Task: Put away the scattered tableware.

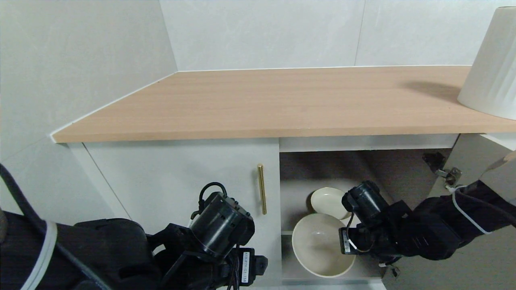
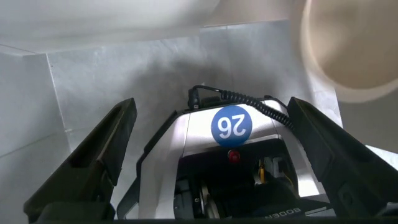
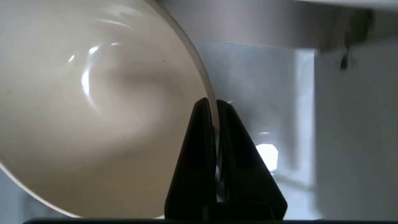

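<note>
A large cream bowl (image 1: 320,245) hangs tilted in the open right half of the cabinet (image 1: 363,169), low and near its front. My right gripper (image 3: 216,155) is shut on the bowl's rim (image 3: 208,93), one finger on each side of it; in the head view it (image 1: 350,241) is at the bowl's right edge. Behind the bowl, a smaller cream dish (image 1: 327,200) rests deeper inside the cabinet. My left gripper (image 2: 211,106) is open with nothing between its fingers, low in front of the shut left door (image 1: 181,189). The bowl (image 2: 348,50) appears off to one side of it.
The wooden counter (image 1: 282,104) carries a white lampshade (image 1: 492,64) at the far right. The left door has a vertical gold handle (image 1: 261,188). The right door (image 1: 475,161) stands swung open beside my right arm. Tiled walls close off the back and left.
</note>
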Controlling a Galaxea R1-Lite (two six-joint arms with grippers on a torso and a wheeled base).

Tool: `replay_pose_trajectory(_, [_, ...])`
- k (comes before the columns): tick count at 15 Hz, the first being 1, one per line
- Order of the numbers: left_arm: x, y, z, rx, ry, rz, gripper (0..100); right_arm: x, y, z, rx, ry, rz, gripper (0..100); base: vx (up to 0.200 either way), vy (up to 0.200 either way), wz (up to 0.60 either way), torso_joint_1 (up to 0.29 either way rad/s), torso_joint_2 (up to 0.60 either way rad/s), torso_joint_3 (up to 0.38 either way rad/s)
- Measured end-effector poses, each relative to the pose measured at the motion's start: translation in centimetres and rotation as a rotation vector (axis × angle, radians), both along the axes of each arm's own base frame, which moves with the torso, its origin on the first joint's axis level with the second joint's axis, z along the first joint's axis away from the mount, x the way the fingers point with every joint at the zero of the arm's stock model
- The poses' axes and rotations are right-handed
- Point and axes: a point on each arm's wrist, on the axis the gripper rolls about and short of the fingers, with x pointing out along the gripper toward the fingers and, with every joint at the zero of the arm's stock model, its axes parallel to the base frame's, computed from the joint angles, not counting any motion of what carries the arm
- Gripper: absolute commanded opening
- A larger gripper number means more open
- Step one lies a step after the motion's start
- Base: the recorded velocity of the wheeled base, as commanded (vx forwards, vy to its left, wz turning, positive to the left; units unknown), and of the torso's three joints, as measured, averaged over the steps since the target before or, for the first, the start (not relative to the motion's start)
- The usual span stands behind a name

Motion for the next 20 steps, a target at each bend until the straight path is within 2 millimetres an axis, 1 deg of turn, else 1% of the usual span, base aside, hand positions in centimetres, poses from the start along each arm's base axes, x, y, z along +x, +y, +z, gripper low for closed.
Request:
replay_pose_trajectory(4, [0.0,0.1,0.2,-0.004,-0.004,0.001,100,3.1,-0.6,0.5,0.144,-0.025,-0.220,0,0.000,0.000,0.00,0.000,0.00,0.000])
replay_pose_trajectory(8, [0.0,0.1,0.2,-0.005,-0.005,0.002,100,4.9,-1.0,0.7,0.197,-0.043,-0.305,0,0.000,0.000,0.00,0.000,0.00,0.000])
replay_pose_trajectory(10, [0.0,0.1,0.2,-0.006,-0.005,0.001,100,6.1,-1.6,0.5,0.223,-0.052,-0.362,0,0.000,0.000,0.00,0.000,0.00,0.000])
replay_pose_trajectory(14, [0.0,0.1,0.2,-0.006,-0.005,0.001,100,7.6,-2.4,0.2,0.232,-0.066,-0.419,0,0.000,0.000,0.00,0.000,0.00,0.000])
replay_pose_trajectory(20, [0.0,0.1,0.2,-0.005,-0.004,0.001,100,9.2,-3.7,-0.5,0.221,-0.097,-0.487,0,0.000,0.000,0.00,0.000,0.00,0.000])
